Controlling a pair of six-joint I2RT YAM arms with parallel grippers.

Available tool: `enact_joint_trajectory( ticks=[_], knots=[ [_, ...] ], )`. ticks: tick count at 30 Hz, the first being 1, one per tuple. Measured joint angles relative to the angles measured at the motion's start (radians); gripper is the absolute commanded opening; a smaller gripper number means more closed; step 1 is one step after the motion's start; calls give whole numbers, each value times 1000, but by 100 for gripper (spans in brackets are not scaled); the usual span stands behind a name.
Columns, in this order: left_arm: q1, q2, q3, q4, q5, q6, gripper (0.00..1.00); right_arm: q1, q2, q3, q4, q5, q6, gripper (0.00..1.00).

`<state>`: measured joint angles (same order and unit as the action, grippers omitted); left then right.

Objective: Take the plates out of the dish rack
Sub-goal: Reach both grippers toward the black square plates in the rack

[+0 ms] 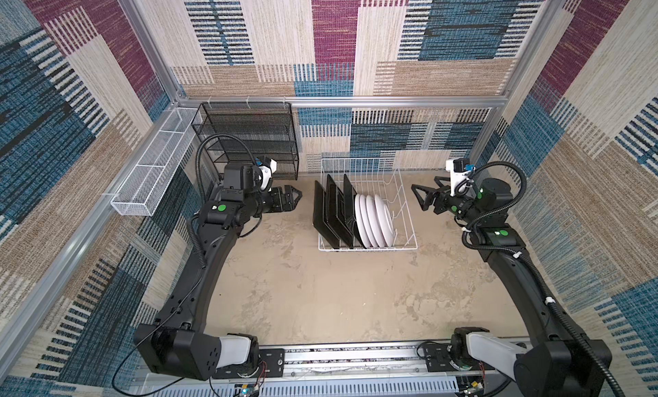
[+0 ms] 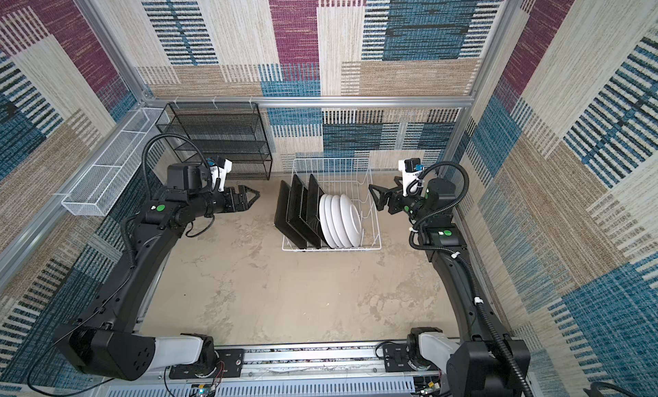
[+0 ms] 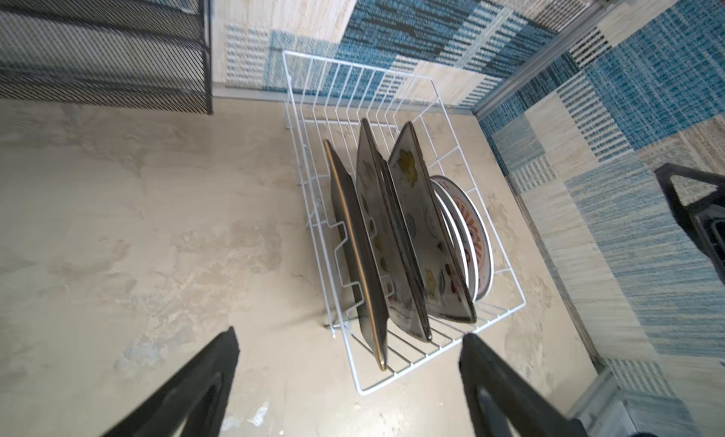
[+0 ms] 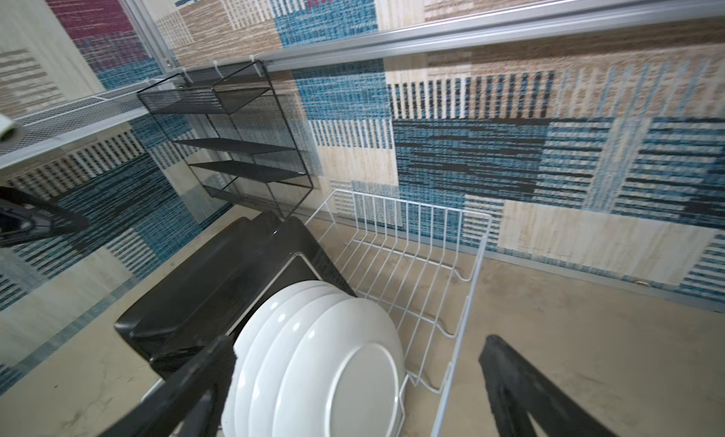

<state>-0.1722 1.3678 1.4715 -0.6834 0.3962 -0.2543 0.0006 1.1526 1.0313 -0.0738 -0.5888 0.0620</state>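
I see the tan table [image 1: 320, 288] under both arms. The black mesh shelf [image 1: 249, 138] stands at the back wall, behind and above the left gripper [image 1: 298, 198]. The white wire dish rack [image 1: 368, 249] sits on the table between the two grippers, just beyond the fingertips of each, touching neither. All the plates are in the rack, standing on edge. The square plates [image 1: 329, 213] fill the side nearer the left gripper, dark backs toward the right gripper [image 1: 425, 193] and flowered faces toward the left one, as the left wrist view [image 3: 423, 235] shows. Four round plates [image 1: 377, 220] stand next, on the right gripper's side, white backs toward it [image 4: 337, 372]. The rest of the rack toward the right gripper is bare wire. Left gripper: jaws spread wide, holding nothing. Right gripper: jaws spread wide, holding nothing.
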Motion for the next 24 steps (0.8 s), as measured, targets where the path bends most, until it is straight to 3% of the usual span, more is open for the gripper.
enact_joint_trajectory(
  ticks=[10,24],
  knots=[
    [-93,191,104,-86,-9,-72,79,12,37,5,-59,-136,9,100],
    [-120,420,248,-143,-23,-107,59,67,40,-6,-89,-162,6,100]
  ],
)
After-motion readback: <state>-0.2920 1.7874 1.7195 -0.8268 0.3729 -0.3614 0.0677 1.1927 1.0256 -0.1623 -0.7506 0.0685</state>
